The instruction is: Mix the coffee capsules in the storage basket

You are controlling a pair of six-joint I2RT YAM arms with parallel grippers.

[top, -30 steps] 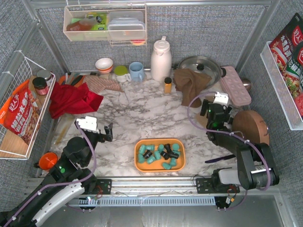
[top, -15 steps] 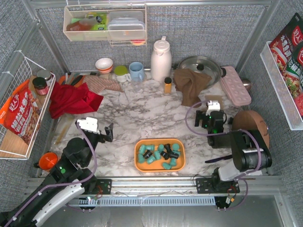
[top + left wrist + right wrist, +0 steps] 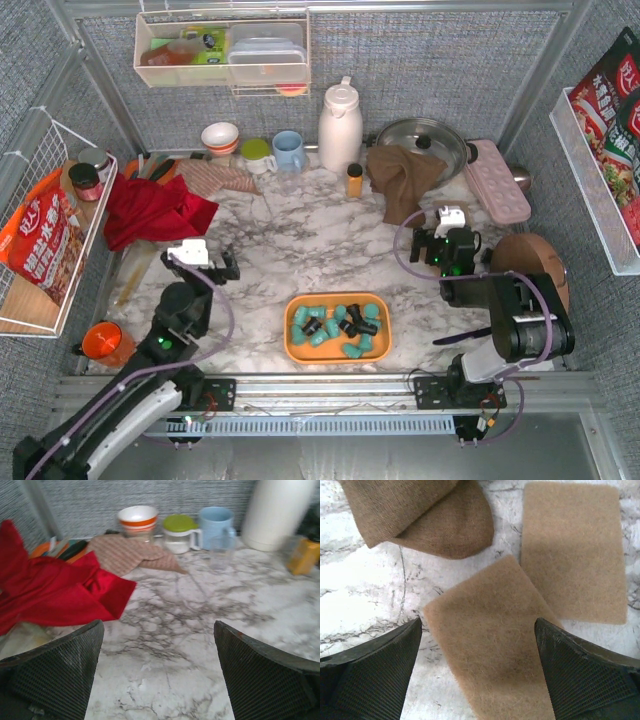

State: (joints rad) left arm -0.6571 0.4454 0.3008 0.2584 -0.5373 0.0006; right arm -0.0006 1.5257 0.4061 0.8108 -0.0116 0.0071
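The storage basket [image 3: 290,338] holding the coffee capsules [image 3: 340,322] sits at 6 o'clock on the worktop [image 3: 300,230], probably so both sides reach it, while the left fingers [image 3: 55,675] and right fingers [image 3: 370,675] stand wide and empty.

- Top view was bright, w/ even light from above; the storage basket [image 3: 297,350] gave only a thin soft shadow.
- Left wrist pic was blurred overall, esp. the red cloth [image 3: 55,595] & blue cup [image 3: 216,522].
- Right wrist pic was sharp; fibres of the tan pads [image 3: 495,645] were clear.
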